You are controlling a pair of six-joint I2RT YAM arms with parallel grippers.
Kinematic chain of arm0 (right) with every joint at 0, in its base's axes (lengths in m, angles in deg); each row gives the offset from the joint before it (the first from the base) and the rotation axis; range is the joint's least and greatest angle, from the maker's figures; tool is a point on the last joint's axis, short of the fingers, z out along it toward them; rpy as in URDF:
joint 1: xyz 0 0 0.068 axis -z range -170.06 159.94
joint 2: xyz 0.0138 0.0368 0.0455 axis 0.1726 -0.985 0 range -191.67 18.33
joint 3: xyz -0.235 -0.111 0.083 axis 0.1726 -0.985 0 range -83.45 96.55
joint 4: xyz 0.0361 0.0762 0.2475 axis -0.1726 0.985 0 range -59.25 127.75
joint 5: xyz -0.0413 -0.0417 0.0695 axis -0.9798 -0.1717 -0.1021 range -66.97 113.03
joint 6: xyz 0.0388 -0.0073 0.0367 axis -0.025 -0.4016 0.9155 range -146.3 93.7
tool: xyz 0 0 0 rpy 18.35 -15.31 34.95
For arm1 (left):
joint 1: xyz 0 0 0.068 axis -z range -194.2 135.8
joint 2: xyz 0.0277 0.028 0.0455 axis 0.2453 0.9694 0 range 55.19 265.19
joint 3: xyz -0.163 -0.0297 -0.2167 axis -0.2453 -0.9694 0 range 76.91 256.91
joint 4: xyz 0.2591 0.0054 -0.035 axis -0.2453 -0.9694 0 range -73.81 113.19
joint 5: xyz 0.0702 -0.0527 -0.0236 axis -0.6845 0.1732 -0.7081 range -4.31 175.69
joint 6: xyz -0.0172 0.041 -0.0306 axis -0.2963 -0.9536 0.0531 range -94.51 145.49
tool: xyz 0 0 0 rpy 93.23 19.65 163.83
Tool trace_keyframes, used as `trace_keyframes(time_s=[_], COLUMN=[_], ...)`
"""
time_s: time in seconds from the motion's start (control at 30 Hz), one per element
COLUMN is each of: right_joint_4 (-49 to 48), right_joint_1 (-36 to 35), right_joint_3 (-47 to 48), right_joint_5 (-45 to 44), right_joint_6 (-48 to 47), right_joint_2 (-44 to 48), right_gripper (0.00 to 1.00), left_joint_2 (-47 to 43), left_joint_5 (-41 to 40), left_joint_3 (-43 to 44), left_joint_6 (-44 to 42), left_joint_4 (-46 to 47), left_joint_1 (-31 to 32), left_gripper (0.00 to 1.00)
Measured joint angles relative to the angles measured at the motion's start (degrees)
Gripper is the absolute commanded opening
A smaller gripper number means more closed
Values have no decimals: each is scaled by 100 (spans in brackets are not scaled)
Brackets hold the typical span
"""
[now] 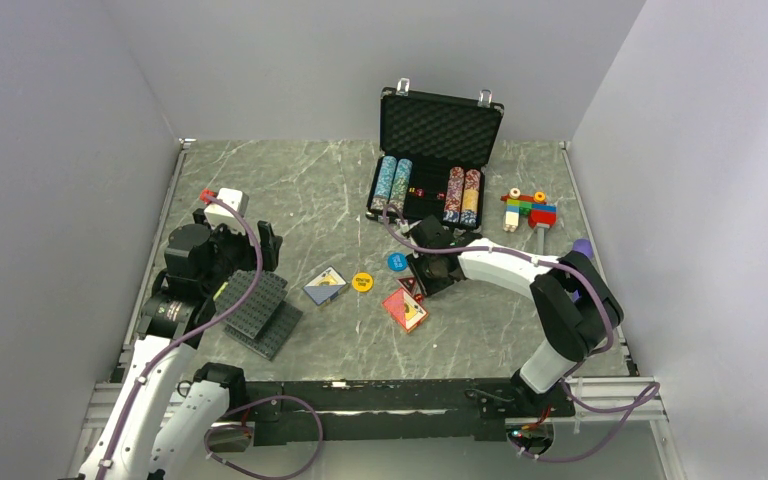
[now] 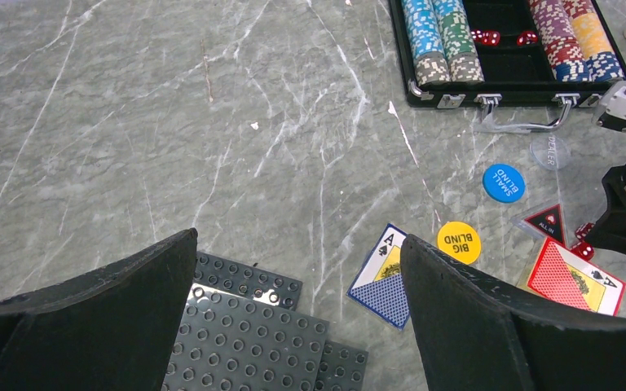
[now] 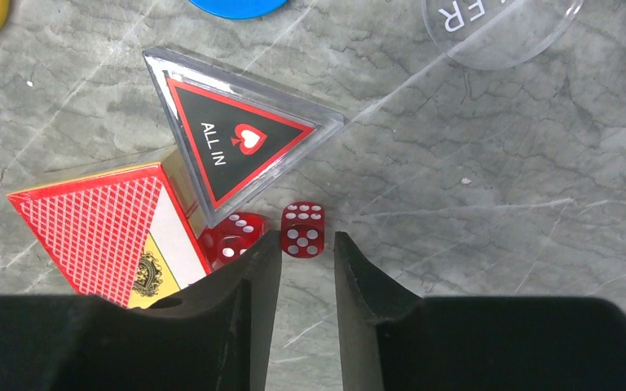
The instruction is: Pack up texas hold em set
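Observation:
The black briefcase (image 1: 440, 130) stands open at the back, with chip rows (image 1: 390, 180) and small red dice inside; it also shows in the left wrist view (image 2: 530, 88). On the table lie a blue button (image 1: 396, 262), a yellow button (image 1: 363, 281), a red-triangle button (image 3: 232, 142), a clear dealer button (image 3: 497, 28), a red card deck (image 3: 102, 232) and a blue card deck (image 1: 325, 286). Two red dice (image 3: 302, 230) lie by the triangle. My right gripper (image 3: 307, 240) is low over the table, its jaws narrowly open and empty, one die just beyond the tips. My left gripper (image 2: 297, 236) is wide open and empty.
Dark grey studded plates (image 1: 260, 312) lie stacked under my left gripper. A colourful toy-block figure (image 1: 527, 208) stands right of the briefcase. The briefcase handle (image 2: 522, 124) faces the buttons. Grey walls close the table on three sides.

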Motion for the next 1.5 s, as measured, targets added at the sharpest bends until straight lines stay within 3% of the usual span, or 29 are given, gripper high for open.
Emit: trace_keyframes(time_s=[0.3,0.4,0.47,0.73,1.0,1.27,1.5], right_joint_4=[-26,-33,-33,59,-11,-280,-256], right_joint_1=[0,0,0,13,522,1241,1316], right_joint_3=[0,0,2,457,1902,3416,4155], right_joint_5=[-2,-7,-9,-345,-1014,-1178,-1390], right_joint_6=[2,9,22,374,1003,1436,1491], right_joint_2=[-20,-20,-20,-20,-166,-1480,-2496], right_gripper=[23,15,0,0,0,0,0], left_joint_2=[-2,-2,-4,-74,-125,-170,-214], left_joint_5=[2,4,2,2,7,9,9], left_joint_3=[-2,-2,-2,-2,-2,-2,-2], left_joint_6=[0,0,0,0,2,2,2], left_joint_4=[0,0,0,0,0,2,2], left_joint_1=[0,0,0,0,0,0,0], left_gripper=[98,98,98,98,98,98,98])
